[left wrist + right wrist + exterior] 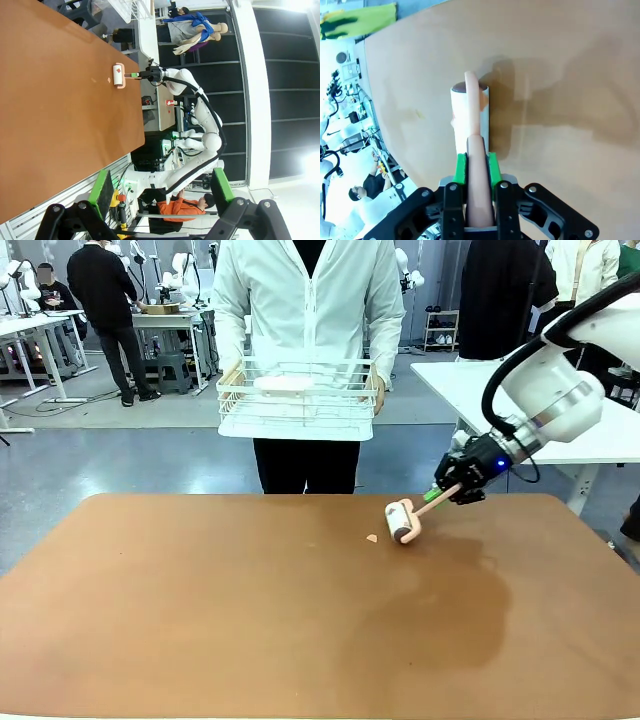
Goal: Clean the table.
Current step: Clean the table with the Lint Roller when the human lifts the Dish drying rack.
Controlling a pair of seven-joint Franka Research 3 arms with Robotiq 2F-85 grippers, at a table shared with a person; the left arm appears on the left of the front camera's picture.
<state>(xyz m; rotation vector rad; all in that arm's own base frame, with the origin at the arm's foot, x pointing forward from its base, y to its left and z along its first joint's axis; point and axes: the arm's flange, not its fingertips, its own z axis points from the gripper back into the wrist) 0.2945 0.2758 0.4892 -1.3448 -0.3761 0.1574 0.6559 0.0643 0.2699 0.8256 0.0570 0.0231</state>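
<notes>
The table (200, 620) has a matte reddish-brown top. My right gripper (447, 490) is shut on the pink handle of a lint roller (403, 520), whose white drum rests on the table at the far right. A small pale scrap (371, 537) lies just left of the drum. In the right wrist view the green pads (461, 167) clamp the handle and the lint roller (470, 112) points away over the table (570, 100). My left gripper (162, 192) stands open, off the table's (50, 100) edge, with nothing between its fingers; the lint roller (118, 75) shows far off.
A person stands at the far side holding a white wire rack (298, 398) with a pale object inside, above the far edge. A white table (520, 390) stands behind at the right. A dark shadow of the right arm lies on the top.
</notes>
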